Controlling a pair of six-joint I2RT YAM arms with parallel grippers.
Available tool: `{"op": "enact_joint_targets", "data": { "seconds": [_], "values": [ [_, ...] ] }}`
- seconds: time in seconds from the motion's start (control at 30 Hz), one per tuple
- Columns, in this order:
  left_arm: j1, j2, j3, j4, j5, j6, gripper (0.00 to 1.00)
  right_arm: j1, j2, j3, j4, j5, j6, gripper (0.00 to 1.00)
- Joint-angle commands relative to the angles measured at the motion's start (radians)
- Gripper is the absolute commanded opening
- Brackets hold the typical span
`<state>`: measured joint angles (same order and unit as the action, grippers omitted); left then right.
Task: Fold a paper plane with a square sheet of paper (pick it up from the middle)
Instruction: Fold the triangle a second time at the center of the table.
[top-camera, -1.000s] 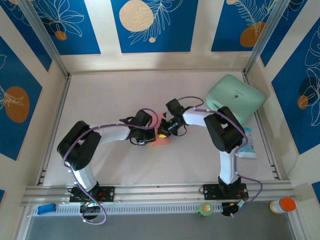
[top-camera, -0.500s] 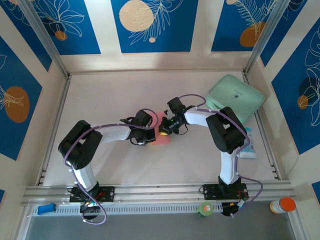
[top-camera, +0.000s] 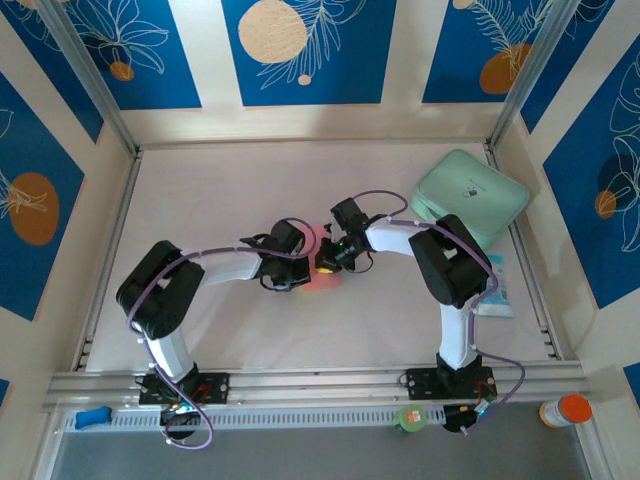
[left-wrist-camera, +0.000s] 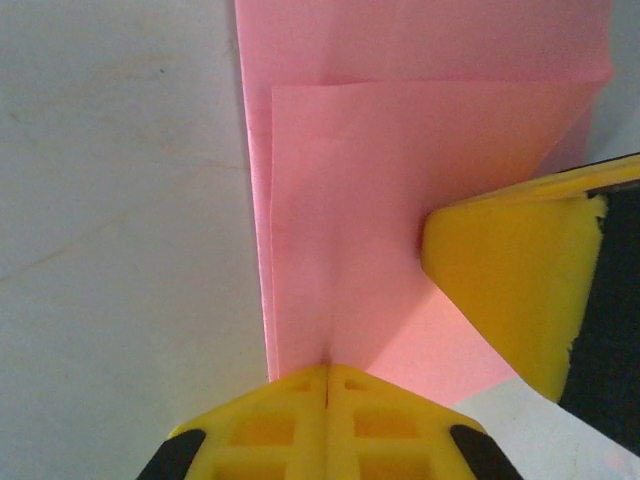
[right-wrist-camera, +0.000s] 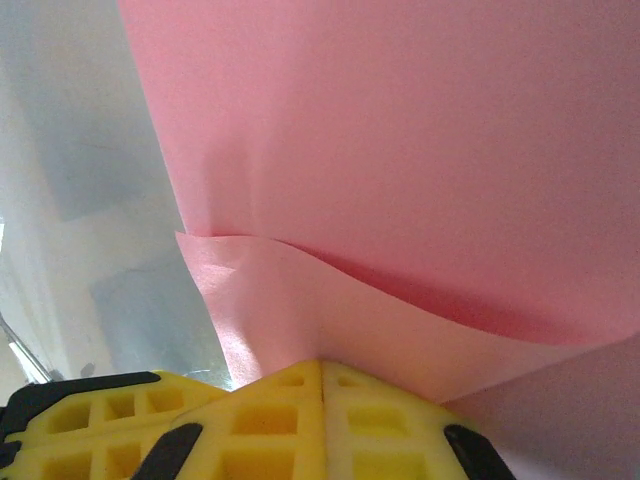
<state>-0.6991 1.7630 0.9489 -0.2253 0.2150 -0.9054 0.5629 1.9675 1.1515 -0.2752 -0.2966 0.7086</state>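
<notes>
Left hand (left-wrist-camera: 327, 375) and right hand (right-wrist-camera: 322, 370), both closed, bear tip-down on the folded square sheet of paper (left-wrist-camera: 380, 200); advise pressing the crease flat without dragging it.

top external: overhead from the 6 o'clock edge of the table (top-camera: 200, 200), whole tabletop seen
left wrist: close, looking down on the square sheet of paper (left-wrist-camera: 400, 200)
right wrist: closer, skimming the same sheet
</notes>
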Motion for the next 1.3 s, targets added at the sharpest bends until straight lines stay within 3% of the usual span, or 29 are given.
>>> {"op": "enact_joint_targets", "data": {
  "seconds": [0.0,0.5,0.7,0.83,1.07,1.27],
  "values": [
    [-0.008,0.014,-0.037,-0.156,-0.060,-0.010,0.00,-0.045,0.043,-0.004,0.011,0.031,-0.037,0.00],
    [-0.007,0.025,-0.085,-0.145,-0.036,-0.008,0.00,-0.264,0.055,0.065,0.028,0.043,-0.042,0.00],
    [-0.007,-0.011,0.013,-0.114,0.003,0.028,0.00,-0.216,-0.117,0.013,0.004,0.077,-0.069,0.00],
    [-0.007,-0.063,0.061,-0.077,0.010,0.027,0.06,-0.162,-0.187,-0.044,0.007,0.064,-0.042,0.00],
    [-0.007,-0.073,0.068,-0.023,0.019,0.025,0.08,-0.039,-0.146,-0.072,0.026,0.030,0.010,0.00],
    [-0.005,-0.029,0.072,0.032,0.059,0.010,0.06,-0.015,-0.072,-0.065,0.061,0.004,0.038,0.00]
  ]
}}
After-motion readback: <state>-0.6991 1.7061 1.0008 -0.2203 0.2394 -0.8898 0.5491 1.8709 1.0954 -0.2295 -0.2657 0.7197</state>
